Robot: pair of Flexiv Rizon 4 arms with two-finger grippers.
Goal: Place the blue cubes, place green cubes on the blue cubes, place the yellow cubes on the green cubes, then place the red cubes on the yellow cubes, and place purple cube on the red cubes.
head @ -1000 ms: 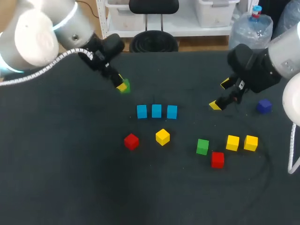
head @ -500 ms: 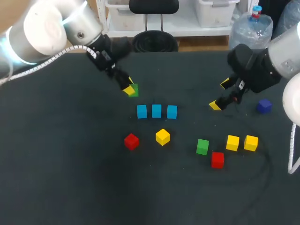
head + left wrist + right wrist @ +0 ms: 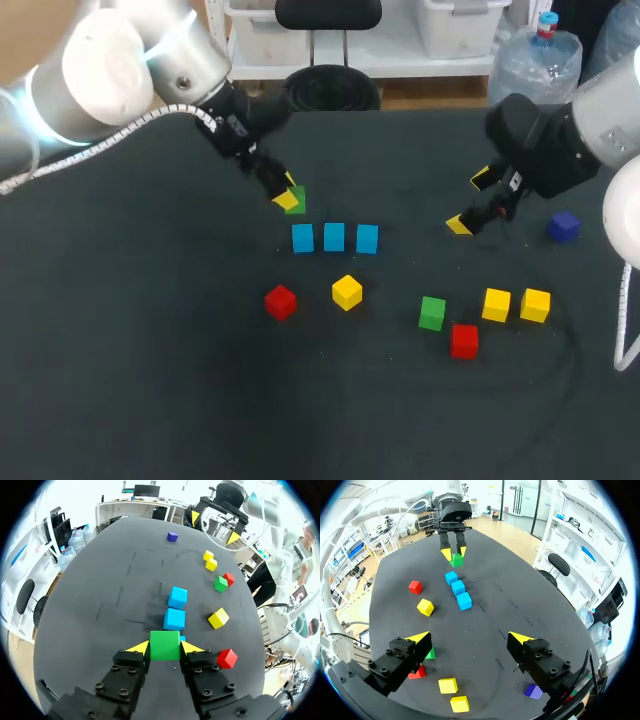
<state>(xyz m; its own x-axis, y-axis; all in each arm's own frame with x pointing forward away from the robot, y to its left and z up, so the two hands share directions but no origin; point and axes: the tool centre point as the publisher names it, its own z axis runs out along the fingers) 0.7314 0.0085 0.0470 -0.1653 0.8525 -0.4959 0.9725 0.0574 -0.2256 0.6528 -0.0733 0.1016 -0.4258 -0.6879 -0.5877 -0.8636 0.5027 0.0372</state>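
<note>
Three blue cubes (image 3: 334, 237) lie in a row at mid-table. My left gripper (image 3: 290, 197) is shut on a green cube (image 3: 165, 645) and holds it just above and behind the row's left end. In the left wrist view two blue cubes (image 3: 174, 619) show ahead of the held cube, which mostly hides the nearest one. A second green cube (image 3: 432, 312), three yellow cubes (image 3: 347, 292), two red cubes (image 3: 280, 301) and a purple cube (image 3: 564, 226) rest on the table. My right gripper (image 3: 470, 202) hangs open and empty to the right of the row.
The black table (image 3: 150, 380) carries only the cubes. A red cube (image 3: 464, 340) and two yellow cubes (image 3: 496, 304) cluster at the right front beside the loose green one. The table's back edge (image 3: 400, 108) runs just behind both arms.
My left gripper has carried the green cube rightward and nearer, from back left toward the blue row's left end. The right arm has not moved.
</note>
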